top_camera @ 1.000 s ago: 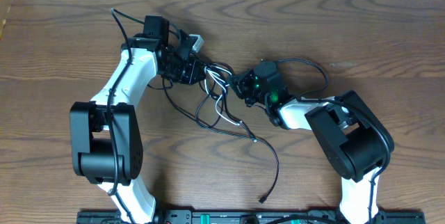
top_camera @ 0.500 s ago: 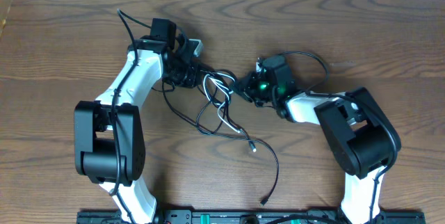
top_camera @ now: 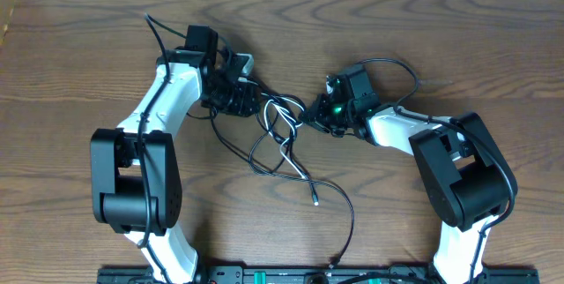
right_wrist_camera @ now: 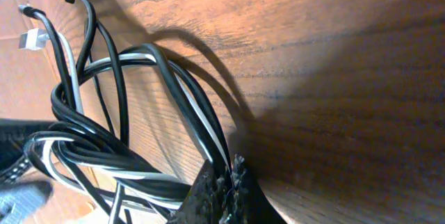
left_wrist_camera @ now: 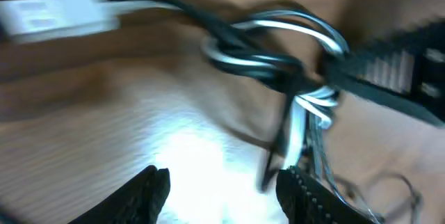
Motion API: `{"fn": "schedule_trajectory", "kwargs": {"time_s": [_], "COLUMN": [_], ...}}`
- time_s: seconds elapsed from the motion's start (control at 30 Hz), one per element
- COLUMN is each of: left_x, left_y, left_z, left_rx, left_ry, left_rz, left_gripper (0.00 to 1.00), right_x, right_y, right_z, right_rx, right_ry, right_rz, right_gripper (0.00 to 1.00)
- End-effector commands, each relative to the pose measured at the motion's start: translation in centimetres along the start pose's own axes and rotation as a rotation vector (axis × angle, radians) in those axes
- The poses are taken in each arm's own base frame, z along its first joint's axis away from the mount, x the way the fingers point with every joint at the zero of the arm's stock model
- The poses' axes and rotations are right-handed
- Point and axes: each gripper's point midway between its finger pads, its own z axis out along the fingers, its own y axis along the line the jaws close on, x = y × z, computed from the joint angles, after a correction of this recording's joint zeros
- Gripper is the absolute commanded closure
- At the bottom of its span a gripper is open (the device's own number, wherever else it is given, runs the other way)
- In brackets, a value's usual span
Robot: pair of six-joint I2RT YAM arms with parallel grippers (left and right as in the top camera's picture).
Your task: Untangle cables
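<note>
Brown wood-grain tabletop (top_camera: 458, 28) carries the tangled thin black and white cables (top_camera: 280, 138) at its centre. Right pincer (right_wrist_camera: 226, 175) is clamped tight on several strands. Left pincer (left_wrist_camera: 222, 186) stands parted just beside the knot, holding nothing.

One wooden table (top_camera: 88, 55) carries two robot arms, a left arm (top_camera: 167, 99) and a right arm (top_camera: 397, 130). Each has one gripper: the left gripper (left_wrist_camera: 222, 186) and the right gripper (right_wrist_camera: 228, 182). The cables (top_camera: 280, 125) make one tangle of black and white strands, and the number of separate cords cannot be told. Two loose ends trail out: a light-tipped end (top_camera: 315, 202) and a black end (top_camera: 336, 256).
</note>
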Motion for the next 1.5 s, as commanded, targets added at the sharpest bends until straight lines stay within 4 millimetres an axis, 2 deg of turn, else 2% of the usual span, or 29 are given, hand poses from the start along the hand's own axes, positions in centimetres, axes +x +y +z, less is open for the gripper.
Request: {"fn": "schedule_trajectory", "kwargs": {"time_s": [0.0,0.13,0.27,0.4,0.47,0.5,0.53,0.6,0.7,0.8,0.9,0.97,1.0,1.07,1.2,1.3,1.33,1.37,1.4,1.47], "left_x": [-0.3,0.1,0.1,0.0,0.2,0.3,0.2,0.0,-0.7,-1.4,-1.9,-1.8,-1.7,-1.8,-2.2,-2.3,-2.3,-2.3,-2.3,-2.2], "left_y": [-3.7,-4.0,-4.6,-2.8,-2.0,-1.7,-1.5,-1.2,-1.0,-0.1,2.0,3.3,4.0,4.0,2.2,1.4,1.0,0.6,0.1,-0.7], "left_z": [-1.2,-0.3,2.2,4.0,4.3,4.4,4.4,4.2,2.9,0.4,-1.9,-2.6,-2.8,-3.0,-2.7,-2.6,-2.6,-2.6,-2.7,-2.7], "left_rx": [0.191,0.195,0.200,0.044,-0.026,-0.056,-0.072,-0.094,-0.102,-0.119,-0.141,-0.149,-0.149,-0.126,-0.032,0.011,0.037,0.055,0.084,0.128], "left_ry": [-0.050,-0.022,0.015,0.055,0.073,0.078,0.080,0.076,0.051,-0.007,-0.066,-0.084,-0.096,-0.106,-0.118,-0.123,-0.126,-0.126,-0.128,-0.130], "left_rz": [0.183,0.186,0.172,0.091,0.093,0.100,0.105,0.108,0.100,0.074,-0.027,-0.095,-0.137,-0.149,-0.093,-0.065,-0.052,-0.043,-0.023,0.005], "left_gripper": [0.39,0.39,0.39,0.40,0.51,0.64,0.69,0.92,0.93,0.93,0.93,0.92,0.93,0.93,0.93,0.92,0.93,0.92,0.92,0.93], "right_x": [-1.4,-1.4,-1.6,-1.8,-1.9,-2.0,-2.1,-2.3,-2.1,-1.5,-1.3,-1.5,-1.7,-1.8,-1.9,-2.3,-2.5,-2.7,-3.3,-4.5], "right_y": [-2.4,-2.4,-2.5,-2.7,-2.6,-2.6,-2.6,-2.6,-3.3,-5.4,-6.5,-6.6,-6.5,-6.2,-4.7,-2.9,-2.2,-1.6,-0.2,1.7], "right_z": [-0.3,-0.3,-0.3,-0.4,-0.4,-0.4,-0.4,-0.5,-0.7,-1.5,-3.2,-4.6,-5.3,-5.9,-6.9,-9.3,-10.4,-10.9,-11.7,-12.6], "right_rx": [0.084,0.084,0.089,0.103,0.100,0.099,0.098,0.095,0.115,0.180,0.232,0.252,0.258,0.257,0.257,0.347,0.388,0.399,0.394,0.378], "right_ry": [-0.065,-0.066,-0.074,-0.091,-0.093,-0.096,-0.100,-0.104,-0.086,-0.046,-0.015,-0.010,-0.014,-0.018,0.012,0.093,0.117,0.126,0.122,0.092], "right_rz": [-0.025,-0.028,-0.031,-0.032,-0.034,-0.036,-0.036,-0.045,-0.079,-0.033,-0.043,-0.051,-0.056,-0.067,-0.162,-0.321,-0.381,-0.415,-0.469,-0.497], "right_gripper": [0.98,0.98,0.98,0.99,0.98,0.99,0.98,0.98,0.99,0.99,0.99,0.99,0.99,0.99,0.99,0.99,0.96,0.83,0.43,0.30]}}
